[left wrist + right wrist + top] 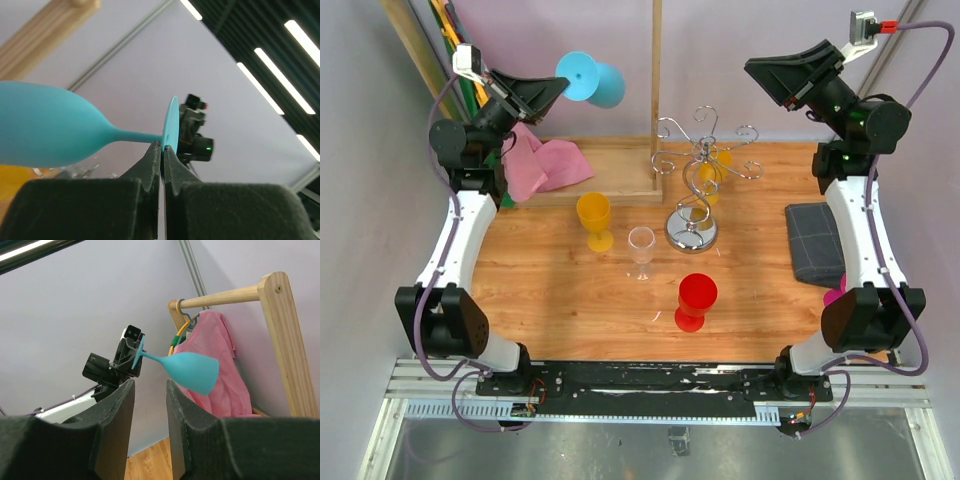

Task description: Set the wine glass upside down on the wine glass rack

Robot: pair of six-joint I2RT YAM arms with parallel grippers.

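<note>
A turquoise wine glass (595, 82) hangs in the air on its side, high over the table's back left. My left gripper (558, 88) is shut on the rim of its foot, the bowl pointing right. In the left wrist view the fingers (163, 146) pinch the thin foot disc and the bowl (45, 130) fills the left. The chrome wine glass rack (698, 170) stands at the back centre, well right of and below the glass. A yellow glass (713, 170) appears to hang among its arms. My right gripper (765, 72) is raised at the back right, open and empty, facing the turquoise glass (192, 371).
On the wooden table stand a yellow glass (594, 220), a clear glass (641, 250) and a red glass (696, 300), all upright in front of the rack. A grey cloth (817, 243) lies at the right, a pink cloth (545, 165) by a wooden post (657, 100) at the back left.
</note>
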